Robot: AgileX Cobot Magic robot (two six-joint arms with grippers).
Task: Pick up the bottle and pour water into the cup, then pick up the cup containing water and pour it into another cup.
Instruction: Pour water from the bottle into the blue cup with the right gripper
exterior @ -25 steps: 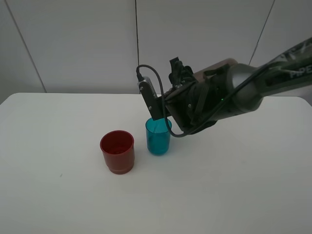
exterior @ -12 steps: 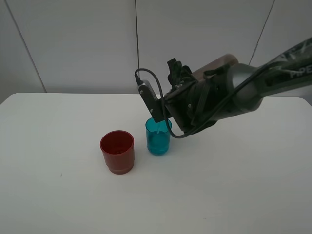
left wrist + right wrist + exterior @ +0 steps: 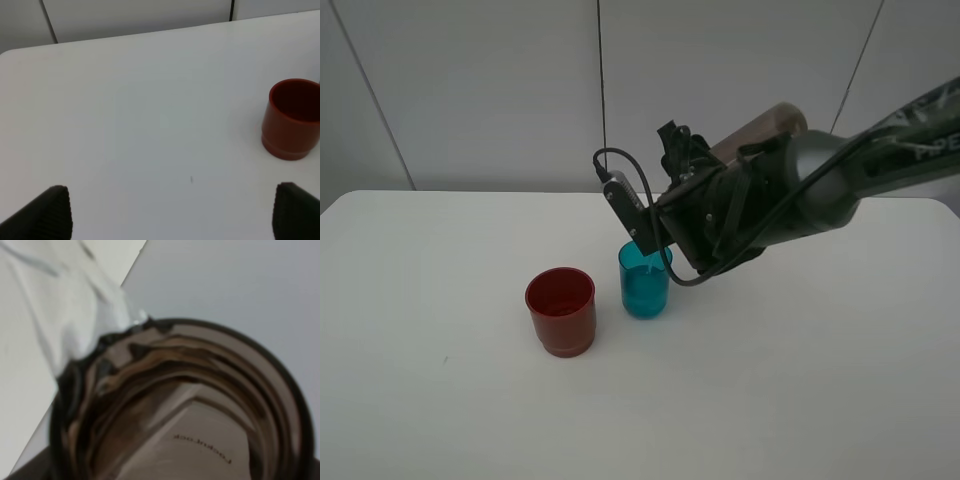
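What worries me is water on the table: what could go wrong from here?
The tilted bottle empties near the far rim of the teal cup; water might miss. That cup stands free, so the low right arm could tip it. The red cup close beside could catch splashes.

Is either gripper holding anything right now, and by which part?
Right gripper holds the bottle by its body, tipped over the cup; the exact grip spot is hidden. Left gripper is open, holding nothing.
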